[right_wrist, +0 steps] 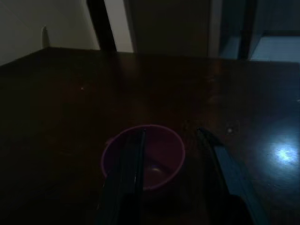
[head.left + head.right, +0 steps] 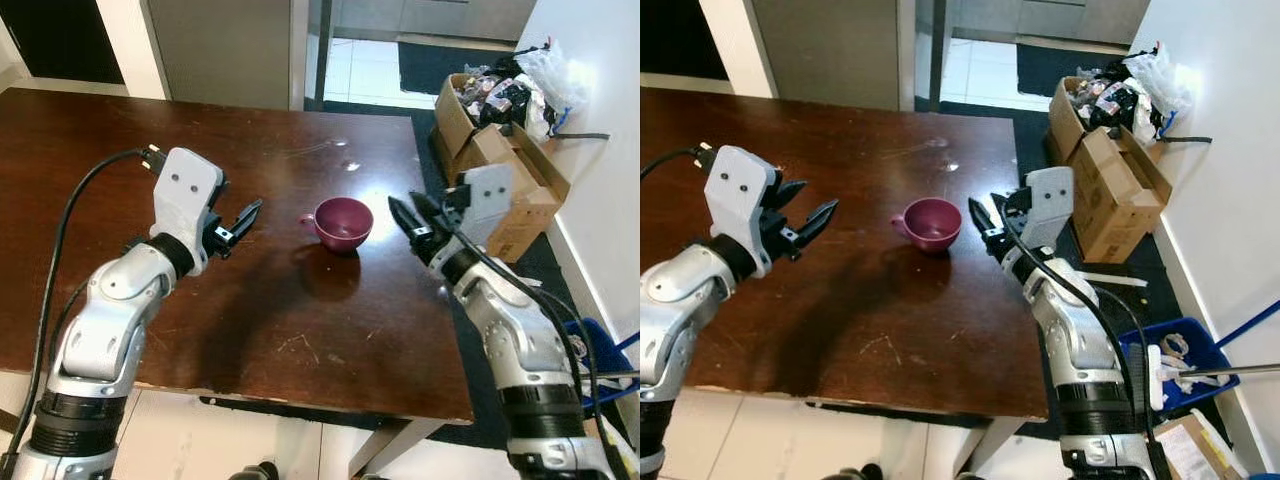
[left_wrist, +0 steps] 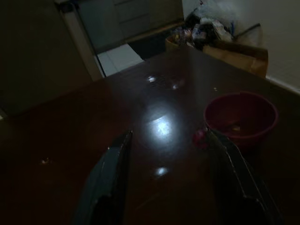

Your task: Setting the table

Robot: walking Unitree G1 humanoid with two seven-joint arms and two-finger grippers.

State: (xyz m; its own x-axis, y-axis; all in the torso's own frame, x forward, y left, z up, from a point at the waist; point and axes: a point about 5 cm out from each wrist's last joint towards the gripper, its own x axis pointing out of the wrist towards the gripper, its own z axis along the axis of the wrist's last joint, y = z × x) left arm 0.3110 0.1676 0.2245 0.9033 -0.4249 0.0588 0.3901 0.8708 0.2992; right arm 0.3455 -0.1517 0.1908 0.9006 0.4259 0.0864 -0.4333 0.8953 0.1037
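A purple cup [image 2: 341,223] with a small handle on its left side stands upright on the dark wooden table [image 2: 250,320], toward the right edge. My left gripper [image 2: 240,225] hovers open a short way to the cup's left, fingers pointing past it. On the other side my right gripper [image 2: 408,217] is open too, just right of the cup and apart from it. In the right wrist view the cup [image 1: 149,157] sits right beyond the spread fingers [image 1: 126,178]. The left wrist view has the cup [image 3: 240,117] past the right-hand finger [image 3: 232,168].
Open cardboard boxes [image 2: 495,150] stuffed with bags and clutter stand on the floor beyond the table's right edge, against a white wall. A blue bin [image 2: 1170,350] sits on the floor by my right arm. A doorway with pale tiles [image 2: 365,70] lies behind the table.
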